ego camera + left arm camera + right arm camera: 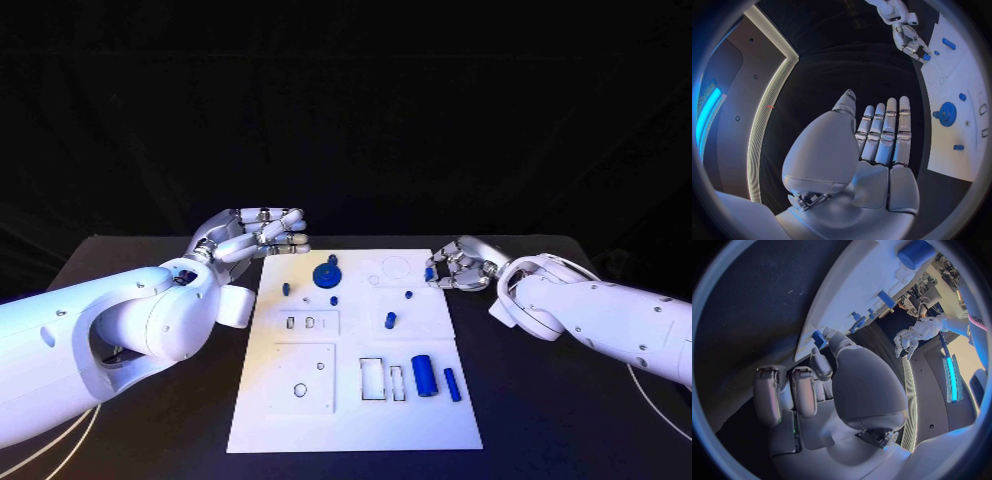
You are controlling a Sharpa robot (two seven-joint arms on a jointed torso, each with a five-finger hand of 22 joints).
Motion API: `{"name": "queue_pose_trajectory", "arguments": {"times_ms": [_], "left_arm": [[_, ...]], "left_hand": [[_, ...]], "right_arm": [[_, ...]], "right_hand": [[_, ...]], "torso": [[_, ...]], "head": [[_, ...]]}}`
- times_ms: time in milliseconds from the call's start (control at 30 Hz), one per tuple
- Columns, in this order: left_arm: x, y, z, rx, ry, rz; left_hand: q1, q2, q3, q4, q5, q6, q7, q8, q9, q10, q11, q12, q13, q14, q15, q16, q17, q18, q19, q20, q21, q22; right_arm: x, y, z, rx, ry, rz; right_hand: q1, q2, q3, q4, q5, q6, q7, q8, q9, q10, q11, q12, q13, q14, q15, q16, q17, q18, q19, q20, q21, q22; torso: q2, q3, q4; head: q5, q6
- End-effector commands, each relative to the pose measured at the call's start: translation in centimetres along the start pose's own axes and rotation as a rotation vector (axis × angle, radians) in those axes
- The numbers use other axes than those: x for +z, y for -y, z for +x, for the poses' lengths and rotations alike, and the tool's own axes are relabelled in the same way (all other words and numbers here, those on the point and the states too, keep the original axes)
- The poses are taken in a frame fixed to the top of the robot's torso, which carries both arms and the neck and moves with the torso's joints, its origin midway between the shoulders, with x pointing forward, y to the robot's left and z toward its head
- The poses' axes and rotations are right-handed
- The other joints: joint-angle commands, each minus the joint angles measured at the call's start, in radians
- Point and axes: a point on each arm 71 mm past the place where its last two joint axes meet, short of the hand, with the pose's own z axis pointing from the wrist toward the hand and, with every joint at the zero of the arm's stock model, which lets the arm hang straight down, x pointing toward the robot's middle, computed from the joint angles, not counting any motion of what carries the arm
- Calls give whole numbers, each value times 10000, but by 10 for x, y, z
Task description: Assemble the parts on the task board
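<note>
The white task board lies in the middle of the black table. My right hand is at the board's far right edge and pinches a small blue part between thumb and finger; the right wrist view shows that small blue part at the fingertips, right by the board's rim. My left hand hovers at the board's far left corner. In the left wrist view its fingers are straight and hold nothing. A blue gear stands near the board's far end.
A blue cylinder and a thin blue bar lie at the board's near right. A short blue peg sits mid-board, with small blue pieces around the gear. Rectangular cut-outs mark the board.
</note>
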Motion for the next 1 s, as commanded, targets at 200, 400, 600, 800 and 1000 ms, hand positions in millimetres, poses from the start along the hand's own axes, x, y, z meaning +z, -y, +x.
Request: {"name": "queue_pose_trajectory", "arguments": {"times_ms": [200,400,600,800,1000], "left_arm": [[0,1,2,-77,-188,48],[0,1,2,-75,-185,43],[0,1,2,-76,-187,33],[0,1,2,-76,-188,17],[0,1,2,-78,-194,-7]], "left_hand": [[84,5,-40,-31,-50,-22,60,-60,0,-60,18,-53,-6,-27,2,-58,10,50,51,30,35,-14],[84,5,-40,-31,-50,-22,60,-60,0,-60,18,-53,-6,-27,2,-58,10,50,51,30,35,-14],[84,5,-40,-31,-50,-22,60,-60,0,-60,18,-53,-6,-27,2,-58,10,50,51,30,35,-14],[84,5,-40,-31,-50,-22,60,-60,0,-60,18,-53,-6,-27,2,-58,10,50,51,30,35,-14],[119,25,-37,-48,-49,-15,60,-69,3,-55,18,-66,-4,-22,1,-74,16,50,55,29,35,-21]], "right_arm": [[2,1,2,-195,-142,85],[3,0,3,-203,-136,126],[4,0,4,-214,-89,169],[5,1,3,-279,55,283],[6,-1,2,-382,347,309]], "right_hand": [[7,254,131,6,-83,506,-89,311,74,173,-69,183,137,808,-9,93,1644,-100,522,40,152,2037],[20,394,262,9,-200,829,-214,504,124,290,-170,303,251,817,-88,110,1682,-118,576,-18,207,2099],[44,492,371,-11,-277,1040,-308,648,161,391,-251,397,343,822,-157,120,1705,-136,625,-81,257,2155],[22,503,395,-14,-305,1113,-342,705,176,441,-281,442,389,829,-186,132,1731,-149,661,-110,294,2195],[-51,493,409,2,-164,1221,-400,796,211,491,-330,480,427,835,-228,142,1754,-166,706,-152,343,2246]], "torso": [[-4,8,3],[8,10,0],[2,8,11],[2,10,3],[1,12,3]], "head": [[-12,-9],[-7,-17],[-13,-30],[-27,-54],[-32,-49]]}}
